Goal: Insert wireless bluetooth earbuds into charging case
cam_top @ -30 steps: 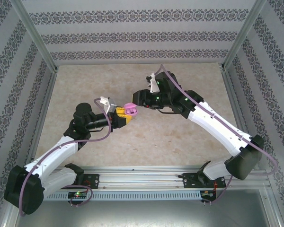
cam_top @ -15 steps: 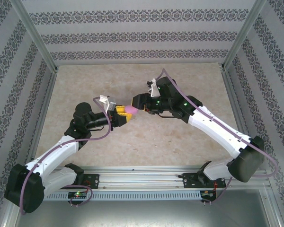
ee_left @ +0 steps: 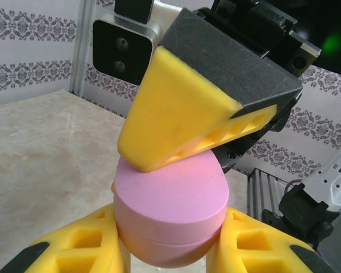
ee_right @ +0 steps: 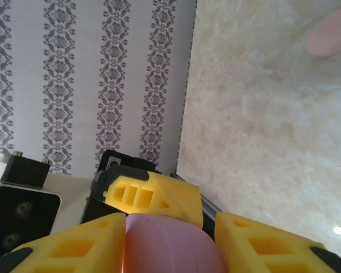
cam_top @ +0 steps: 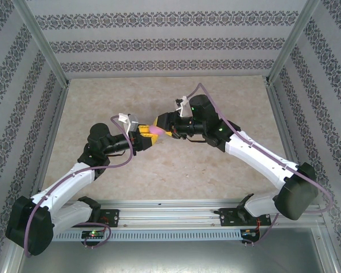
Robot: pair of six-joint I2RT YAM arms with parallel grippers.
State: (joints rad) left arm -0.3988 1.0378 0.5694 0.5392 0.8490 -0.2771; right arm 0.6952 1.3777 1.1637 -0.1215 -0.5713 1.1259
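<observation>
top external view: both arms meet at frame centre over the marble table [cam_top: 216, 170], with the pink case [cam_top: 157, 131] held up between them, off the surface. left arm comes in from lower left, right arm from lower right.

left wrist view: left gripper [ee_left: 169, 219] is clamped on the pink case, its yellow fingers hugging the two sides at the bottom of the frame. the lid is down and a seam runs round the body. one finger [ee_left: 182, 114] of the other arm slants in from the upper right and rests flat on the lid top. its partner is hidden below the case here. the top view is too small to show this contact.

right wrist view: right gripper [ee_right: 170, 230] is closing on the same case, which fills the gap between the two yellow fingers at bottom centre. a left arm finger [ee_right: 153, 196] sits just behind the case, with a black camera block at lower left. patterned wall fills the left half, table the right half.

in the upper right corner of this view a pale pink blob [ee_right: 329, 33] lies on the table, well apart from the case. it's possibly one of the earbuds, but too blurred to be sure.
</observation>
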